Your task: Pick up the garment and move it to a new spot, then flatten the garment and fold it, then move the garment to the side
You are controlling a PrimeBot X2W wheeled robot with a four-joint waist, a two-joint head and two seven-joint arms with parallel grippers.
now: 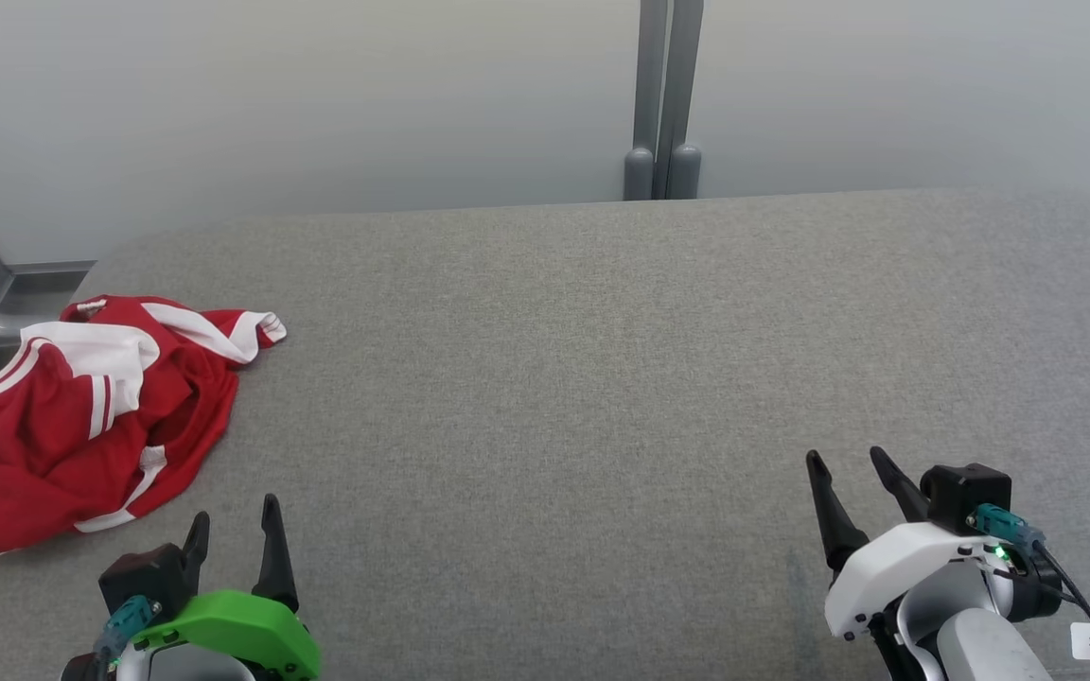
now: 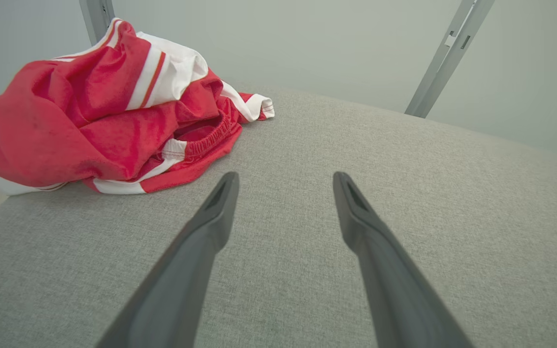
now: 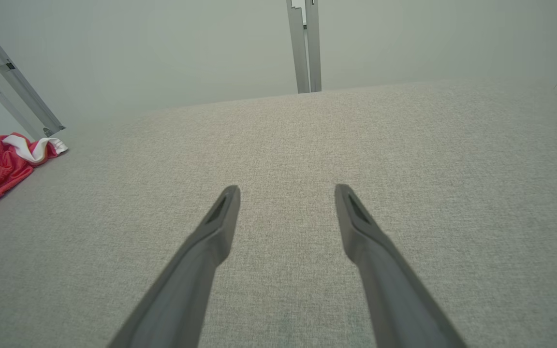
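Left end effector [image 1: 235, 511] gapes empty, near crumpled red garment [image 1: 62, 416] leftward.

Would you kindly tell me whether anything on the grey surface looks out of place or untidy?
Only the red and white garment: it lies crumpled in a heap at the left edge of the grey surface, and part of it seems to hang over that edge. Nothing looks torn or spilled.

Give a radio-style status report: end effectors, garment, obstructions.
Left end effector open, empty. Right end effector open, empty. Red-and-white garment crumpled at left edge of table, untouched. No obstruction seen.
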